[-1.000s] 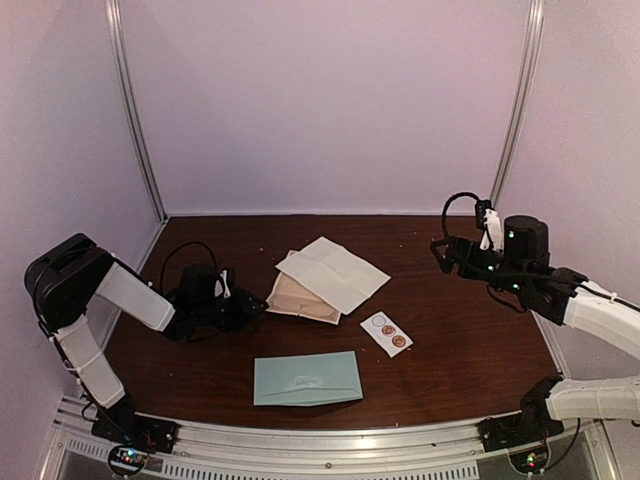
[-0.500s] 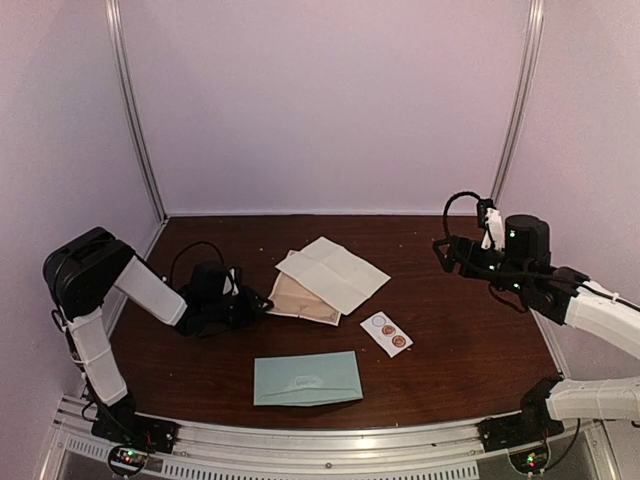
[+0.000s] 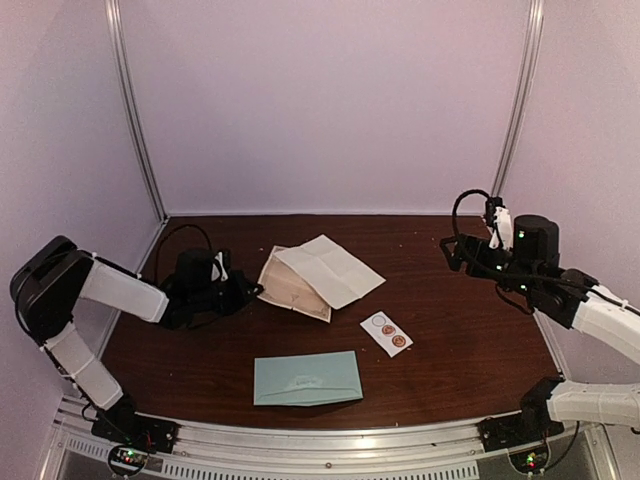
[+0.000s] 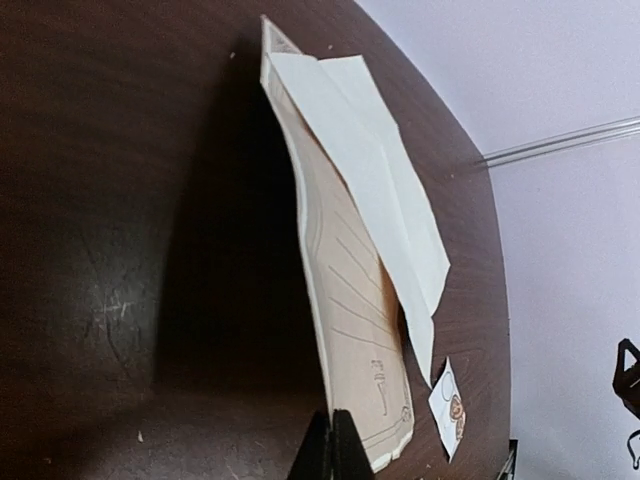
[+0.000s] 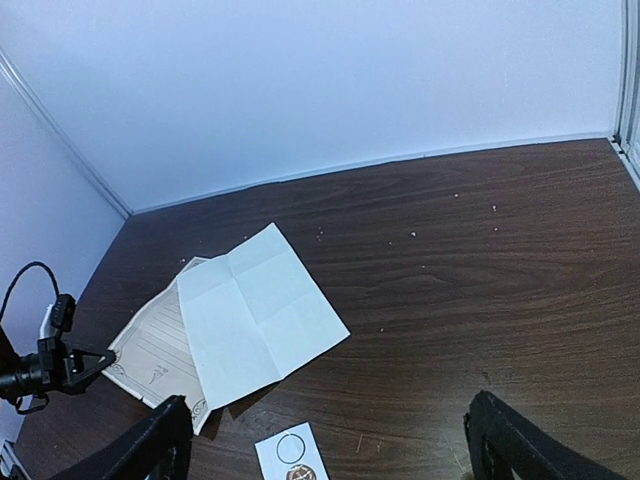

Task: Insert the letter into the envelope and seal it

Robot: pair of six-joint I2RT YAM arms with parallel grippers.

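Two claws: left claw [image 4: 331, 442] pinched tight on the edge of the beige letter [image 3: 289, 296], right claw [image 5: 322, 440] gaping wide with nothing in it, while the teal envelope [image 3: 307, 378] lies flat near the front of the tabletop [image 3: 455, 345], apart from the letter

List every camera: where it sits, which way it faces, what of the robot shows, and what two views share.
Top external: above and behind the bases, looking down over the dark wooden table; both arms, pale teal-green paper envelope.
Left wrist: low, along the shut left gripper pinching the cream printed paper sheet.
Right wrist: raised, facing the table's far left; open right gripper, fingers at bottom.
Shared: all three show the white creased paper sheet.
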